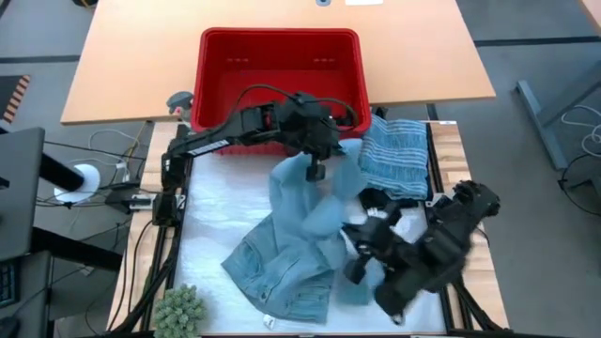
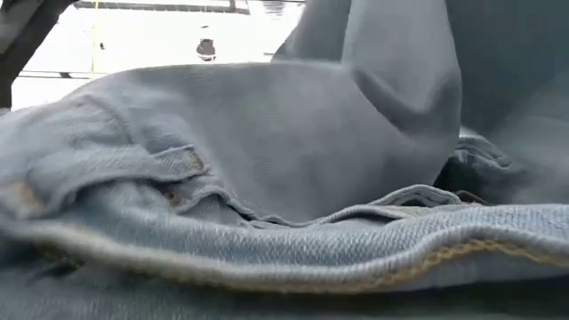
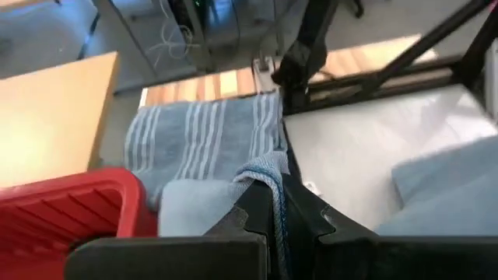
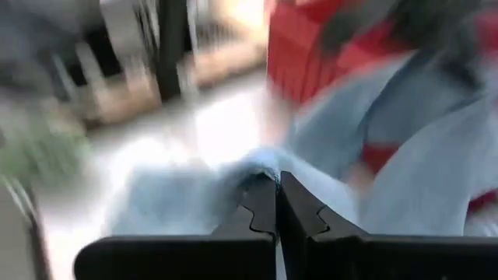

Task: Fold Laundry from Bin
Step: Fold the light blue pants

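- Denim jeans (image 1: 291,249) lie on the table in front of the bin (image 1: 279,58), waistband near edge, long axis running toward the bin.
- left gripper (image 1: 315,170) and right gripper (image 1: 362,246) both clamped on leg cloth.
- Risk: thin pinch slips, leg drops onto striped towel (image 1: 394,155).

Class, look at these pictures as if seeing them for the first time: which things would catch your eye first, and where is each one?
The light blue jeans sprawl across the middle of the white work surface, with the left gripper pinching a leg end near the bin and the right gripper shut on fabric at the near right. Behind them sits the bright red bin, and a folded striped grey-blue towel lies to its right.
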Action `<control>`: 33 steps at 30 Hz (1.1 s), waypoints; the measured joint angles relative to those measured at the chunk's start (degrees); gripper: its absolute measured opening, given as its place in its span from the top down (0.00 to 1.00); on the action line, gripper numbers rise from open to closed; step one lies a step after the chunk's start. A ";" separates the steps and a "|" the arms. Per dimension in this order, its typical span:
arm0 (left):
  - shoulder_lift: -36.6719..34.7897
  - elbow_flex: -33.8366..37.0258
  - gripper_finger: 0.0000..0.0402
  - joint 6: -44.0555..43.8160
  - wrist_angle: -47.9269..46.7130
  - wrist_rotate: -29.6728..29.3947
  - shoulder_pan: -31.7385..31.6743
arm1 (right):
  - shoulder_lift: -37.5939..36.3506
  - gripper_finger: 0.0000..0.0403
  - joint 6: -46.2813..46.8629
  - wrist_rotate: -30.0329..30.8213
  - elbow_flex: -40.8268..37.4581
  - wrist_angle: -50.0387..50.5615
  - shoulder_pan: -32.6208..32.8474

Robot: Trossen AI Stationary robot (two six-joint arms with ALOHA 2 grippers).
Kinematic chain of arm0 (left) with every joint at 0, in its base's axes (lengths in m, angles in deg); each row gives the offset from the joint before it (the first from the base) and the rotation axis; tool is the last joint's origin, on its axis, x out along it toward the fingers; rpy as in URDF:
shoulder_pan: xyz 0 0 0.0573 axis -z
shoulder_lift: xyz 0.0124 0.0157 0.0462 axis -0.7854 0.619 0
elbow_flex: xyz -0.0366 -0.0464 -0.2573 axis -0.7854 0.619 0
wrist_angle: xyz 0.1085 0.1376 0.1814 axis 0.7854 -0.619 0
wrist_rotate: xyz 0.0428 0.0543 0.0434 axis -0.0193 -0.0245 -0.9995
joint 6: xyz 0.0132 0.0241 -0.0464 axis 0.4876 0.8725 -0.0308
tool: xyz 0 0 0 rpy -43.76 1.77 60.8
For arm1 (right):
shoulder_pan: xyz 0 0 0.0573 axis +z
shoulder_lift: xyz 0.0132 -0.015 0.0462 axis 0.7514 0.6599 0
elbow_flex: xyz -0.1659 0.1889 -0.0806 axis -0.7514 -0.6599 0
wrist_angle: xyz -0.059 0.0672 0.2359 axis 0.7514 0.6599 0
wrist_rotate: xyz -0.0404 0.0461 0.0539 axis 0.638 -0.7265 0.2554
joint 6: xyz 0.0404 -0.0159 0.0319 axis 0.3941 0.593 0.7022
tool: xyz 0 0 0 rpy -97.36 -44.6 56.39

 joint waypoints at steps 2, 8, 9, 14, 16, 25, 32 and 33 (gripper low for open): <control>1.16 0.02 1.00 2.73 0.58 1.05 -0.14 | -0.73 0.94 -0.13 -8.98 -3.83 0.68 -1.14; 2.45 0.18 1.00 8.03 4.04 11.13 -0.50 | -2.54 0.93 5.15 -30.32 -17.66 0.73 -4.74; 2.44 0.21 1.00 7.85 4.06 12.17 -0.50 | -2.74 0.93 5.77 -32.52 -19.80 0.75 -4.63; 2.29 0.31 0.99 8.50 3.16 13.69 -0.50 | -3.01 0.93 9.54 -40.37 -28.67 0.86 -2.85; 2.24 0.31 0.97 13.12 0.53 15.35 -0.51 | -3.09 0.92 10.91 -44.57 -31.79 0.85 -2.17; 2.66 0.20 0.63 23.16 -17.78 17.43 2.36 | -3.00 0.68 14.17 -59.03 -40.39 0.78 -0.69; -1.66 -0.14 0.37 13.12 -22.11 16.65 5.93 | -3.01 0.39 14.60 -58.23 -40.44 0.53 0.67; -3.60 -0.13 0.36 11.99 -23.94 18.56 6.31 | -3.00 0.36 14.54 -58.19 -40.44 0.49 0.86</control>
